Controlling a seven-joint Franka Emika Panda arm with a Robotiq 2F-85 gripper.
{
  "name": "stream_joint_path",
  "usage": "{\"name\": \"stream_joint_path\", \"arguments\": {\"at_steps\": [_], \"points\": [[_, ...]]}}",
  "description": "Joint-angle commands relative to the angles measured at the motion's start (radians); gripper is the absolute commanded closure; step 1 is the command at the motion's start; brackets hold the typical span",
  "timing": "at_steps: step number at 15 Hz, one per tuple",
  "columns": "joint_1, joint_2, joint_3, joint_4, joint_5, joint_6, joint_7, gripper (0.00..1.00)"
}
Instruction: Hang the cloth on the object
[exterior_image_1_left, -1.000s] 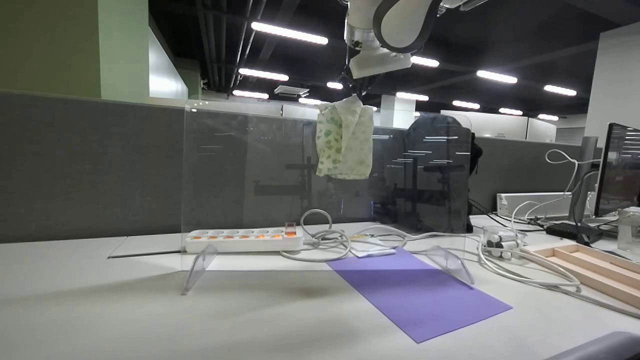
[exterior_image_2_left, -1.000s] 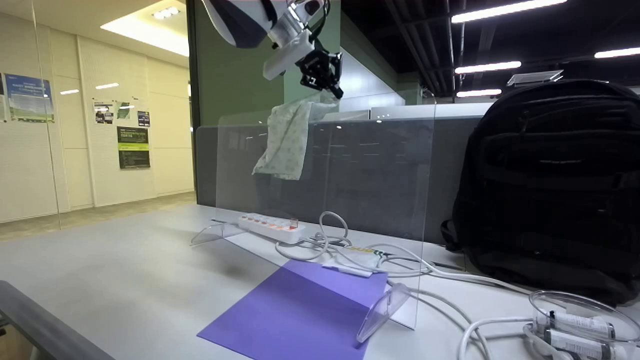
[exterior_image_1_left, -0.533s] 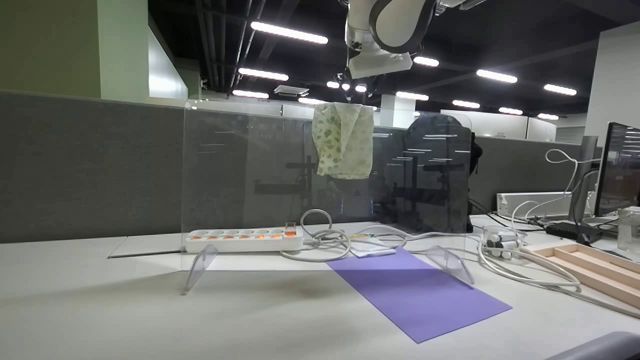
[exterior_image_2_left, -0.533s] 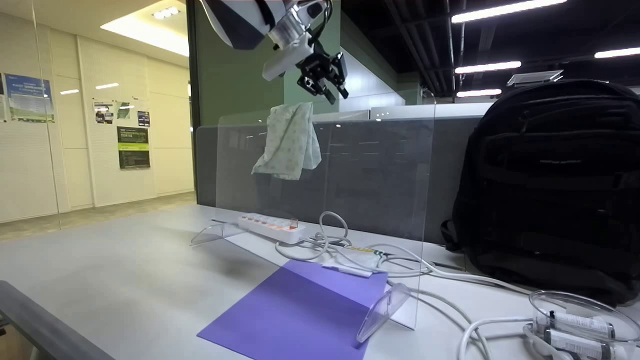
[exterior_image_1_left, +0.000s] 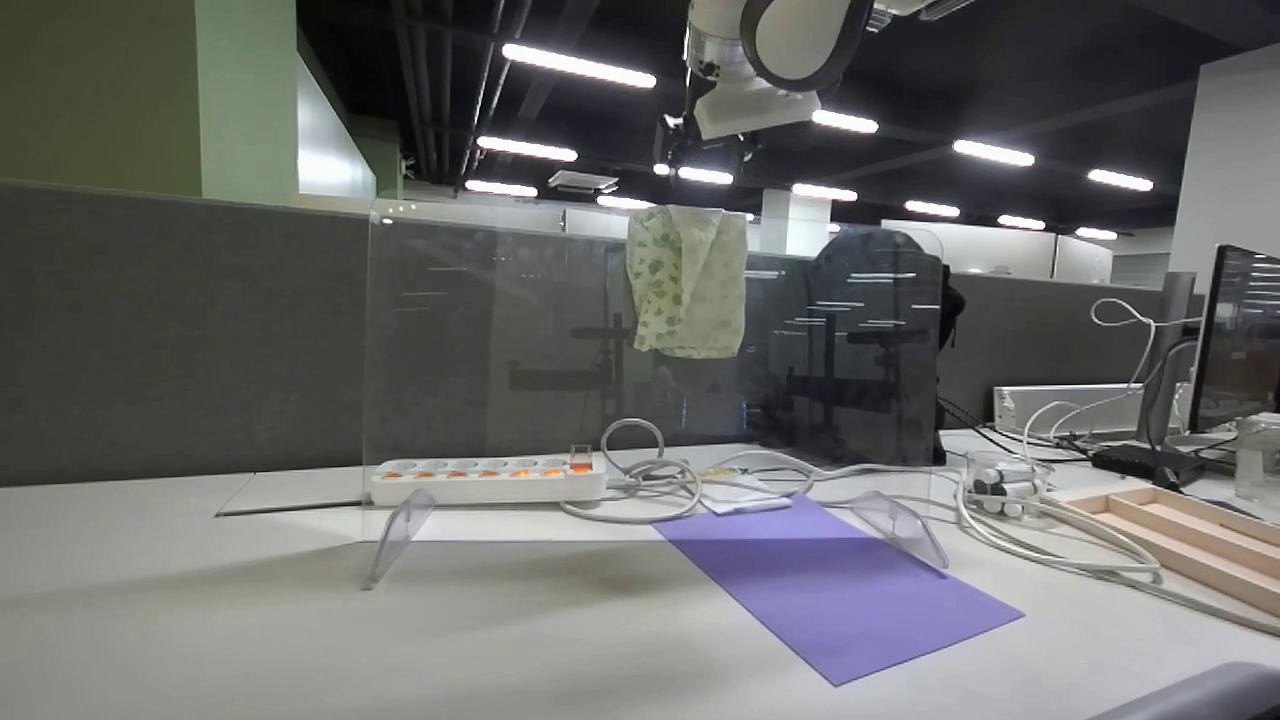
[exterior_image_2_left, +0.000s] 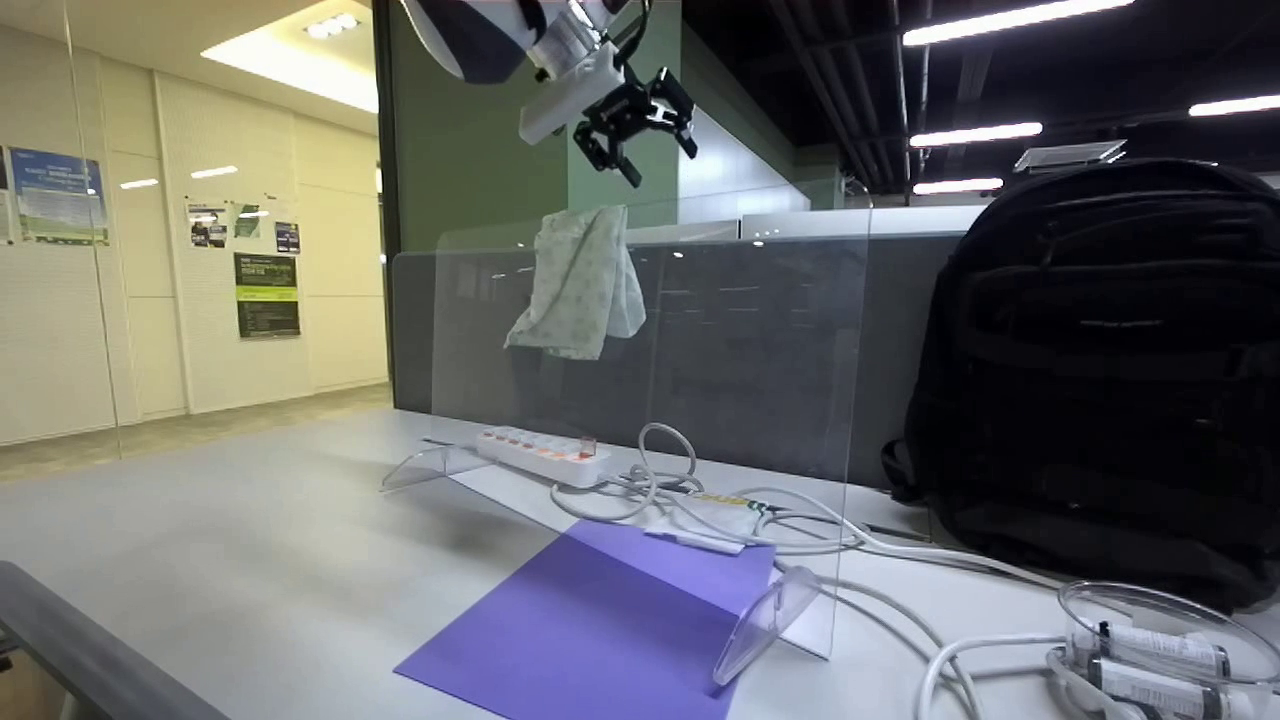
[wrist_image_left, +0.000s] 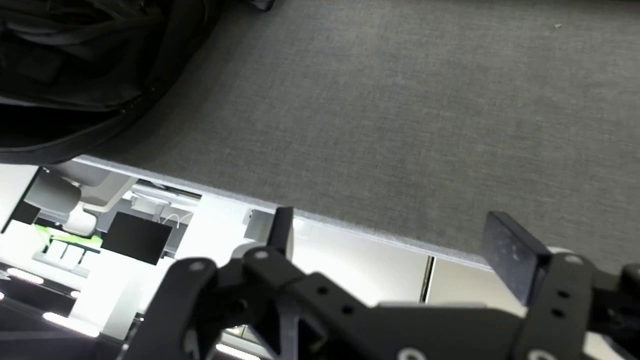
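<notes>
Over the top edge of a clear, upright rectangular panel (exterior_image_1_left: 500, 330), near the middle, hung a pale green, leaf-patterned cloth (exterior_image_1_left: 690, 285). It was folded across that edge: a broad fall of fabric hung on the near side, and a smaller flap (exterior_image_2_left: 625, 305) showed through the panel on the far side. Above the cloth, with a visible gap in both exterior views, was the black two-fingered gripper (exterior_image_2_left: 662, 165) at the end of a white robot arm (exterior_image_2_left: 570, 100). Its fingers (exterior_image_2_left: 687, 145) stood wide apart, and the cloth lay below the fingertips, clear of them. From the wrist view, the two flat, dark pads (wrist_image_left: 512, 255) were spread well apart before a grey fabric partition (wrist_image_left: 375, 110), with a bulky black backpack (wrist_image_left: 100, 65) at upper left.

The panel stood on curved, transparent feet (exterior_image_1_left: 400, 535) on a white desk (exterior_image_1_left: 150, 600). Behind it sat a long white power strip (exterior_image_1_left: 487, 485) dotted with orange, beside loops of pale cable (exterior_image_1_left: 650, 465). A flat purple rectangular sheet (exterior_image_1_left: 850, 600) reached from in front of the panel to behind it.
</notes>
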Motion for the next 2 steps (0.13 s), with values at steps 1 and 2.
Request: {"name": "stream_joint_path", "arguments": {"at_steps": [1,2], "points": [[-0.001,-0.034,0.004,-0.004,-0.007,0.052,-0.037,0.00],[-0.002,-0.040,0.006,-0.007,0.003,0.059,-0.056,0.00]]}}
